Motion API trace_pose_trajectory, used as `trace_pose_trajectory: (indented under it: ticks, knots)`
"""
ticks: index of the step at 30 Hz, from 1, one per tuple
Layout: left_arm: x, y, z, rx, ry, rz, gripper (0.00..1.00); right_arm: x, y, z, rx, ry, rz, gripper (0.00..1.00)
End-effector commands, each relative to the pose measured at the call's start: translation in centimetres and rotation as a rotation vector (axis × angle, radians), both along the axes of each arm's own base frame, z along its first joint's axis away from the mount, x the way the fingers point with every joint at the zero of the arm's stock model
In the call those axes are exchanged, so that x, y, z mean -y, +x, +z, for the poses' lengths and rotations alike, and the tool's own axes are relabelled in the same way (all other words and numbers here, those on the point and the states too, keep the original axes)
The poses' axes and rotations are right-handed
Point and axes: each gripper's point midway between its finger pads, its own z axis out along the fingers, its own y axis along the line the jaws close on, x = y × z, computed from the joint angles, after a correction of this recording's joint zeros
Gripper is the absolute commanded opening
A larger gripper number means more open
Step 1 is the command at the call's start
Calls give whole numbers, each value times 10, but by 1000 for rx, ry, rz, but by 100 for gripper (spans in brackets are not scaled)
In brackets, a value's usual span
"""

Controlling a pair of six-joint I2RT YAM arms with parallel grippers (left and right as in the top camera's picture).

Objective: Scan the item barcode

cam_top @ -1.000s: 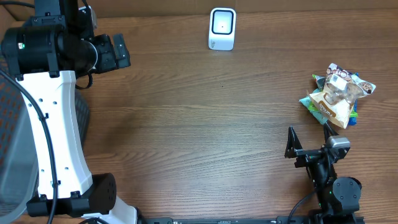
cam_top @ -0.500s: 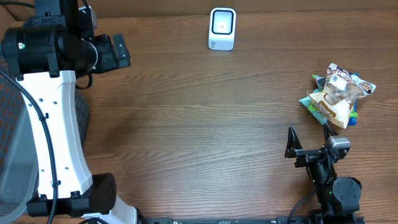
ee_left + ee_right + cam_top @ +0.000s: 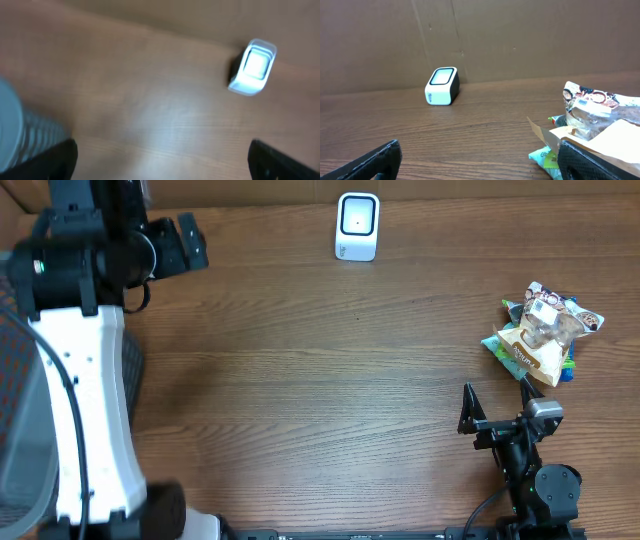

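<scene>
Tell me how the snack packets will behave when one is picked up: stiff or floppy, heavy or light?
Probably floppy: the snack packets look like thin crinkled film, so one would likely sag in a grip. Likely light, as they look puffy. They overlap in a pile, so lifting one may shift its neighbours.

There is one white, rounded, box-shaped plastic barcode scanner and one brown wooden tabletop. One heap of crinkled snack packets holds at least three: one tan paper pouch, one clear packet with brown-and-white print and one green packet. They overlap, so the exact total cannot be told. There are two robot arms: one white-and-black arm and one black arm.
</scene>
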Motion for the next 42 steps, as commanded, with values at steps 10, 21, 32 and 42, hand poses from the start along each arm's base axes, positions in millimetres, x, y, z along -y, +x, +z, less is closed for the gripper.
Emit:
trace_pose_trajectory:
  ticks: [10, 21, 32, 42]
  knots:
    - [23, -74, 6, 506, 158, -198, 100, -2, 0, -1, 6, -3, 7, 100]
    - [25, -130, -43, 806, 291, -205, 100, -2, 0, -1, 6, -3, 7, 100]
    - [23, -146, -116, 842, 306, -181, 100, -2, 0, -1, 6, -3, 7, 100]
    - [8, -155, -145, 843, 361, -98, 100, -2, 0, -1, 6, -3, 7, 100]
